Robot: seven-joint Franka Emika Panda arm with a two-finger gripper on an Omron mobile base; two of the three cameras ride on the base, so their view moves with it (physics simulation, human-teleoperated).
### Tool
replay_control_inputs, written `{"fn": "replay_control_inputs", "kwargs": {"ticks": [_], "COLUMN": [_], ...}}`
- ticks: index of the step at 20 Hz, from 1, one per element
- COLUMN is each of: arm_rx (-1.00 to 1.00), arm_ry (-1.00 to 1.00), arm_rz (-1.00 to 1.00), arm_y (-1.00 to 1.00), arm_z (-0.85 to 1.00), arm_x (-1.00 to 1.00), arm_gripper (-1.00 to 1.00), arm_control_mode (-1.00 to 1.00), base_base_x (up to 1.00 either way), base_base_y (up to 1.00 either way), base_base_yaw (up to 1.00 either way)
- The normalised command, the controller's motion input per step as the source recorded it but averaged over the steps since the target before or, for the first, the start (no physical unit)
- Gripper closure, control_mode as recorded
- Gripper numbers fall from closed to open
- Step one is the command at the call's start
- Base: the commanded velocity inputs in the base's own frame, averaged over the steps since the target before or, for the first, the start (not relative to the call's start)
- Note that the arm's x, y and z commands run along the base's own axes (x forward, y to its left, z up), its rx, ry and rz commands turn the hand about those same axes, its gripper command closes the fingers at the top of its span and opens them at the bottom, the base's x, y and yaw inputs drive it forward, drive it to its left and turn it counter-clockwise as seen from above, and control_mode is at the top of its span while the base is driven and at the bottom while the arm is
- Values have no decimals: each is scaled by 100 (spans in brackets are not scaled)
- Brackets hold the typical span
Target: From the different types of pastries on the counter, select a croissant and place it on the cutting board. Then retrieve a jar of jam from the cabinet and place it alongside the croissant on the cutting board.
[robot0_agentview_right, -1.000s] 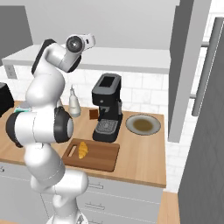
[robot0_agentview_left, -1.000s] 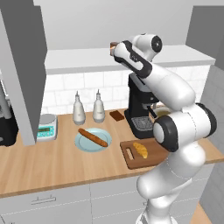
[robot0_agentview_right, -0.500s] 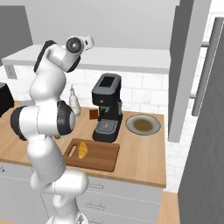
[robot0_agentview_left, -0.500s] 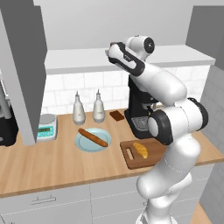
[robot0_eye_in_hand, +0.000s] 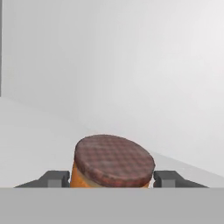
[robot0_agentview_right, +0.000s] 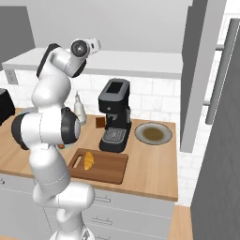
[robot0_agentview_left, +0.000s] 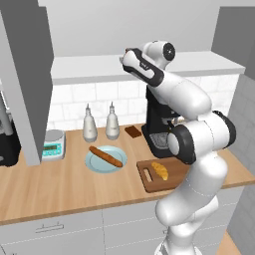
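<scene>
Tabletop (robot0_agentview_left: 60,189) of light wood runs the width of my left base view, over pale grey drawer fronts, with white tile behind it. At its far left I see a small scale (robot0_agentview_left: 52,144), then two white bottles (robot0_agentview_left: 99,123) against the tile, and near them a pale plate (robot0_agentview_left: 105,160) carrying the long brown stick (robot0_agentview_left: 105,156). A dark brown square piece (robot0_agentview_left: 133,131) lies just beside the black coffee machine (robot0_agentview_right: 114,115). The cutting board (robot0_agentview_right: 107,169) sits near the front edge, slot handle to the left, with the croissant (robot0_agentview_left: 160,170) on its left part; the right part is bare. Right of the machine a round plate (robot0_agentview_right: 153,133) lies alone, with open wood around it.

Above, my arm reaches up onto the cabinet's shelf (robot0_agentview_right: 136,63). In the hand view the jar of jam (robot0_eye_in_hand: 113,162) stands upright on that pale shelf, and the jaws sit at either side of it; I cannot tell whether they press it. The gripper (robot0_eye_in_hand: 111,178) has bare shelf around it and the back wall beyond.
</scene>
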Motion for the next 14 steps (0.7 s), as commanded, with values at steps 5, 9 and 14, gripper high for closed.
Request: {"fn": "replay_control_inputs", "kwargs": {"ticks": [5, 9, 14], "arm_rx": [0, -3, 0], "arm_ry": [0, -2, 6], "arm_rz": [0, 0, 0], "arm_y": [0, 0, -27], "arm_z": [0, 70, 99], "arm_x": [0, -1, 9], "arm_gripper": [100, 100, 100], "arm_control_mode": [-100, -100, -100], "base_base_x": [0, 0, 0], "base_base_y": [0, 0, 0], "base_base_yaw": [0, 0, 0]}}
